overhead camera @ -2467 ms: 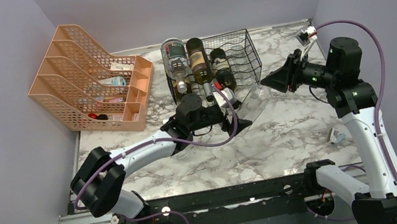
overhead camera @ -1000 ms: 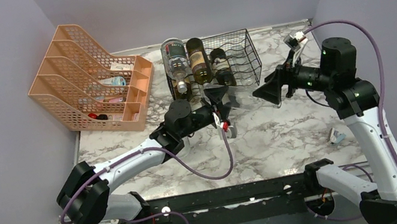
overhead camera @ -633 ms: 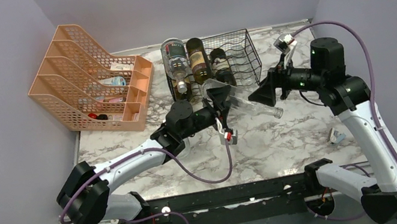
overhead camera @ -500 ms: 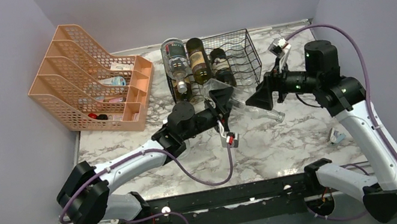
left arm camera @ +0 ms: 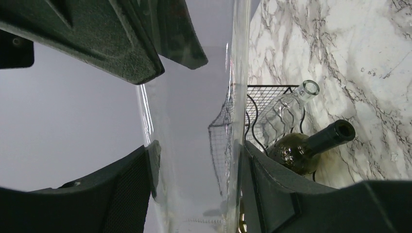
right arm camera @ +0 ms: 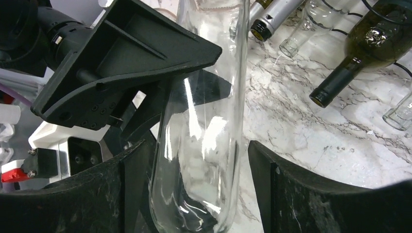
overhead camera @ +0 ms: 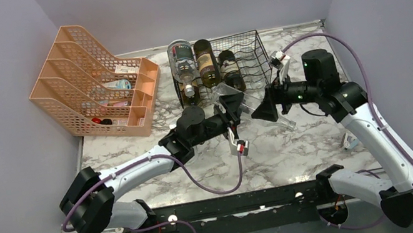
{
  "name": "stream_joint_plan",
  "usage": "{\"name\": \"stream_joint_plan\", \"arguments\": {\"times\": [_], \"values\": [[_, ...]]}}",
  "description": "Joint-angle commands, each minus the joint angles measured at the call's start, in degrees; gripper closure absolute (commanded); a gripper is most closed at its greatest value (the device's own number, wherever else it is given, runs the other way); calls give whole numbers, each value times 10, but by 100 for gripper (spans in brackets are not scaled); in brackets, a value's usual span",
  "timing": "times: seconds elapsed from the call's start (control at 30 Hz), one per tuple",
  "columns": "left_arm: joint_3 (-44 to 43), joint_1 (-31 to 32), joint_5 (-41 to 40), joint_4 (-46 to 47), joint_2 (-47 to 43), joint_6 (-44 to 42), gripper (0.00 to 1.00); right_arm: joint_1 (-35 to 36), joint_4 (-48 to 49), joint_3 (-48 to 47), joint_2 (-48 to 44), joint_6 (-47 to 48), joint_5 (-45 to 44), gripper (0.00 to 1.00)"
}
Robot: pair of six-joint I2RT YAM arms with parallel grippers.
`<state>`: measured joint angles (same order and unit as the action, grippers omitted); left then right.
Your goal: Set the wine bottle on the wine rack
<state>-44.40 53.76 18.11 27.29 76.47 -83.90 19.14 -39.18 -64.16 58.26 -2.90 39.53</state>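
Note:
A clear glass wine bottle [overhead camera: 247, 103] hangs tilted above the marble table, just in front of the black wire wine rack [overhead camera: 249, 52]. My left gripper [overhead camera: 230, 105] is shut on the bottle's body [left arm camera: 194, 145], with both pads pressed to the glass. My right gripper [overhead camera: 263, 110] stands open around the same bottle [right arm camera: 209, 97] from the right. A gap shows beside its right finger [right arm camera: 311, 194]. Three bottles [overhead camera: 205, 59] lie in the rack's left side.
A peach mesh file organizer [overhead camera: 90, 82] stands at the back left. Dark and clear bottle necks [right arm camera: 340, 77] stick out of the rack towards the grippers. A small object [overhead camera: 349, 141] lies near the right wall.
The left gripper has taken the clear bottle from the right gripper. The right arm has swung left until its fingers straddle the bottle, and its jaws have widened a lot.

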Motion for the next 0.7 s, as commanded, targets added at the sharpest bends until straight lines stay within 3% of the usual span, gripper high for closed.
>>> {"name": "stream_joint_plan", "arguments": {"times": [0.0,0.33,0.43,0.6,0.63,0.67], "values": [[-46,3,2,-1,-3,-6,100,21,-3,5,5,14,-41,24],[-101,3,-5,-134,5,1,100,39,-19,5,19,31,-57,32],[-104,3,-7,-143,6,1,100,40,-15,4,17,28,-60,47],[-99,3,-8,-130,4,13,99,40,-4,2,13,19,-57,86],[-95,3,-9,-123,2,21,91,40,0,2,11,15,-60,91],[-89,3,-13,-114,0,28,72,40,3,0,9,13,-64,96]]}}
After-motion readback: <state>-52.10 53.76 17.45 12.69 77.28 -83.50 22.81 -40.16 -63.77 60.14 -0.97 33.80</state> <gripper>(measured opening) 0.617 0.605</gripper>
